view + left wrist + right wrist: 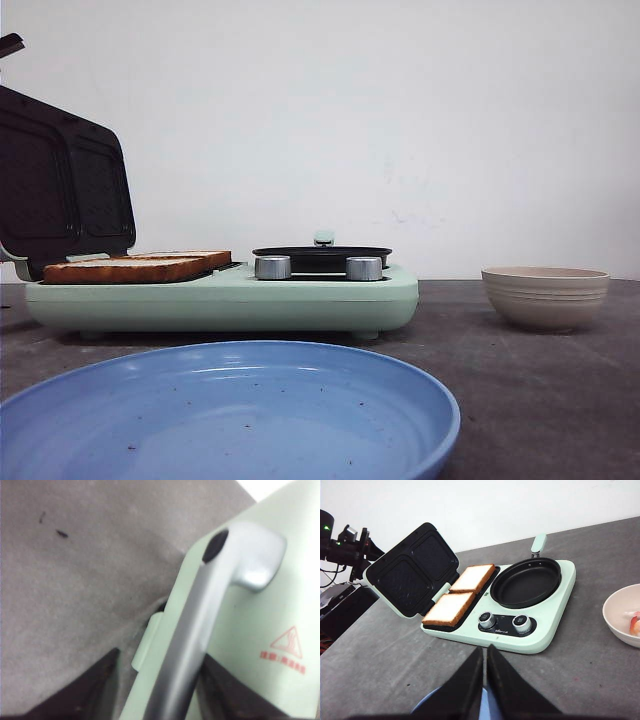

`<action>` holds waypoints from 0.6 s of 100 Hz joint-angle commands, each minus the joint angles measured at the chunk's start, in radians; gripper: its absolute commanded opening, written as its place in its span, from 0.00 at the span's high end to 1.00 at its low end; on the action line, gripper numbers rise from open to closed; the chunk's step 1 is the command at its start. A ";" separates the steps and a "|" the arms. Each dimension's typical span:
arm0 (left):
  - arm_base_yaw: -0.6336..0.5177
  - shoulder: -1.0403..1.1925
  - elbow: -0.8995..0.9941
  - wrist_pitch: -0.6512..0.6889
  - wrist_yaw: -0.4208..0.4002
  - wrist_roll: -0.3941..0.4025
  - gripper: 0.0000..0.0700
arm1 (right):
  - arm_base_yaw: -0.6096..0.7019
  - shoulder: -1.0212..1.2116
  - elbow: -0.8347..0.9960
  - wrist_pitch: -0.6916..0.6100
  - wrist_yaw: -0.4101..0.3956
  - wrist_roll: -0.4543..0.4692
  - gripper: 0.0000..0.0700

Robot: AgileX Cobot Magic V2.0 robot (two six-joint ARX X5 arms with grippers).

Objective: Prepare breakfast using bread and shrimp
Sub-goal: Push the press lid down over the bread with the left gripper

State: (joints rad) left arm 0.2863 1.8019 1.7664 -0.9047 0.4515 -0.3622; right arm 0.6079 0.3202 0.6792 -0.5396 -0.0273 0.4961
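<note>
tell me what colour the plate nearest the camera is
Blue plate, lightly speckled with crumbs; it shows best in the front view.

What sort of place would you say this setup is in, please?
Probably a lab tabletop staged as a kitchen: a mint breakfast maker with bread on its open grill, a blue plate and a bowl on grey cloth before a bare white wall.

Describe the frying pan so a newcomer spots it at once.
Start at the mint-green breakfast maker. Its right half holds the frying pan, behind two silver knobs. It is round, black and empty, unlike the square bread slices beside it.
</note>
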 commanded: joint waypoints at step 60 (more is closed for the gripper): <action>-0.128 0.017 0.027 0.011 0.042 -0.025 1.00 | 0.006 -0.002 0.005 0.007 -0.002 0.017 1.00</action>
State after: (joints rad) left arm 0.1844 1.7874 1.7775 -0.9081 0.4774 -0.3801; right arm 0.6079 0.3202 0.6792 -0.5400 -0.0273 0.5030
